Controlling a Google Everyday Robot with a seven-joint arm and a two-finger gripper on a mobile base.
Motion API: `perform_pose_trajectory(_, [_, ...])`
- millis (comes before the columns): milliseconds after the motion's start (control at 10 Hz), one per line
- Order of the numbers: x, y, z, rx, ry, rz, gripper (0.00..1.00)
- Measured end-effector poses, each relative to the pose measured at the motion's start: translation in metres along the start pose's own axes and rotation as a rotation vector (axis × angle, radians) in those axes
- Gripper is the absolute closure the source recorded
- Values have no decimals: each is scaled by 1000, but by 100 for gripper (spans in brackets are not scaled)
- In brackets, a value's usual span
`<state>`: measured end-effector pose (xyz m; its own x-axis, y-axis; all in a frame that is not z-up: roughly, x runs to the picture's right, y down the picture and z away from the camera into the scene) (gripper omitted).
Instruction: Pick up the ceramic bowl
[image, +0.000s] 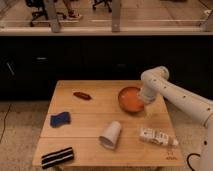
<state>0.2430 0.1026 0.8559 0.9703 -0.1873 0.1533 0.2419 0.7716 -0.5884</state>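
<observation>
The ceramic bowl (130, 99) is round, shallow and glossy orange. It sits on the wooden table (95, 115) toward the far right. My gripper (145, 100) is at the end of the white arm, right at the bowl's right rim. The arm's wrist hides the fingertips. A white paper cup (111, 134) lies on its side in front of the bowl.
A small reddish-brown item (81, 95) lies at the far left. A blue sponge-like item (59, 119) is on the left. A black and white bar (57, 156) lies at the front left corner. A small white bottle (156, 137) lies at the front right.
</observation>
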Motion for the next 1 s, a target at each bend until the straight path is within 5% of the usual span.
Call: perform_pose_trajectory(1000, [1, -12, 20, -6, -23, -15, 20])
